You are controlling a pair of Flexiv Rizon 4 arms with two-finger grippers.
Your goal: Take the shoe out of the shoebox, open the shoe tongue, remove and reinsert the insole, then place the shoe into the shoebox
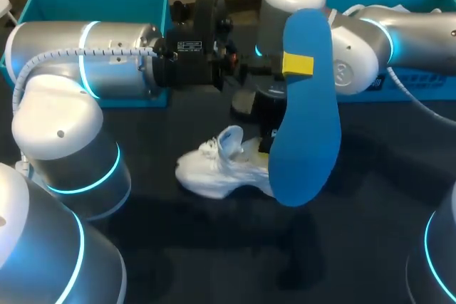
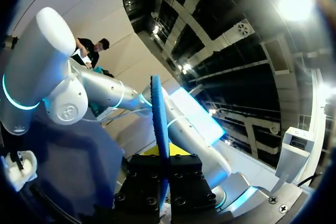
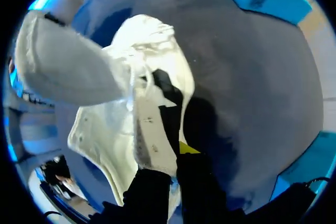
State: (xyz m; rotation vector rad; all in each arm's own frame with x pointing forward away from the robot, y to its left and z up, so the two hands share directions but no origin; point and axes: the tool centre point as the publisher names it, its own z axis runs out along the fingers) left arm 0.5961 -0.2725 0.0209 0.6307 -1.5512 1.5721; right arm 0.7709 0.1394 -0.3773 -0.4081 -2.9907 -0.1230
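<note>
Left gripper (image 2: 164,174) is clamped on the blue insole (image 1: 306,140). I hold it raised, flat, above the table (image 1: 370,247).

Right gripper (image 3: 170,153) pinches the white shoe (image 1: 214,169) at the rim of its opening. The shoe rests on the table, outside the teal shoebox (image 1: 92,5).

Risks:
- The pinch sits toward one end of the insole, so the long free end may swing or buckle against the opening.
- If the rim slips from the right fingers, the mouth collapses.
- The insole hides the heel from the head view, so I judge alignment poorly.
</note>
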